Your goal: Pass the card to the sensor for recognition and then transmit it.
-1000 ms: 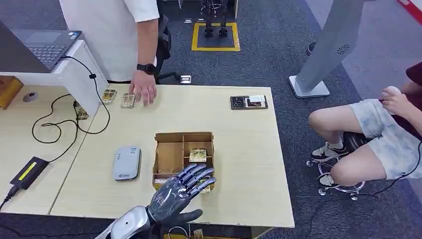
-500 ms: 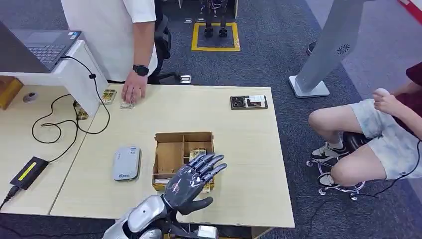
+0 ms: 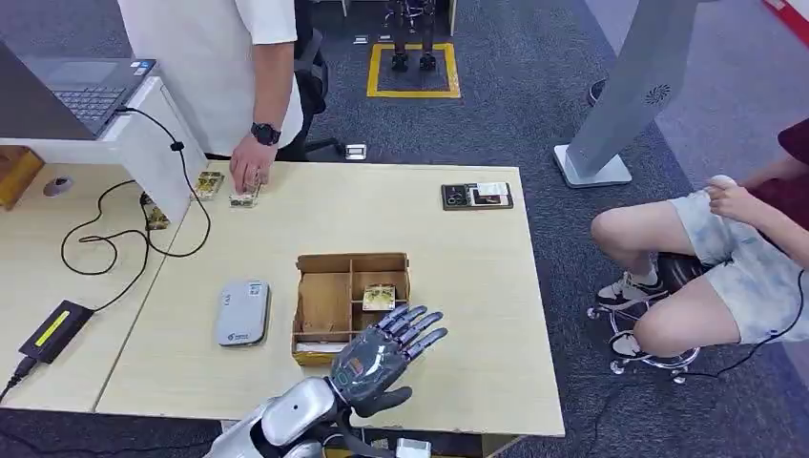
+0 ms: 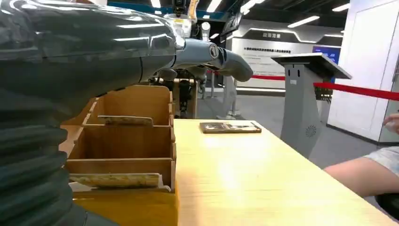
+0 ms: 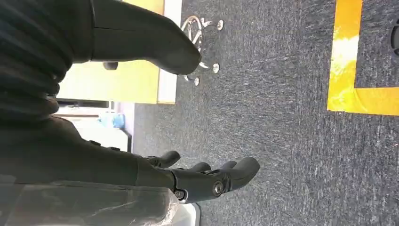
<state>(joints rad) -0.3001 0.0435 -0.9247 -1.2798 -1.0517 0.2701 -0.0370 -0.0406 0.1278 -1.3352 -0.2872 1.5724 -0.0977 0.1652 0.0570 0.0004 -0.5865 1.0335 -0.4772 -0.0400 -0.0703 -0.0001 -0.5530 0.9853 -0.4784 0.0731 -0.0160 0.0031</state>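
We are at the very start, by our reading — our left hand (image 3: 382,358) hovers over the near edge of the cardboard box (image 3: 324,303), fingers spread and holding nothing. A card (image 3: 379,297) lies in the box's far right compartment, just beyond the fingertips. The grey sensor (image 3: 242,312) sits on the table (image 3: 477,315) just left of the box. Our right hand (image 5: 207,179) hangs toward the floor, fingers loosely apart, empty. Next we must lower onto that card and pinch it cleanly — the dividers leave little room
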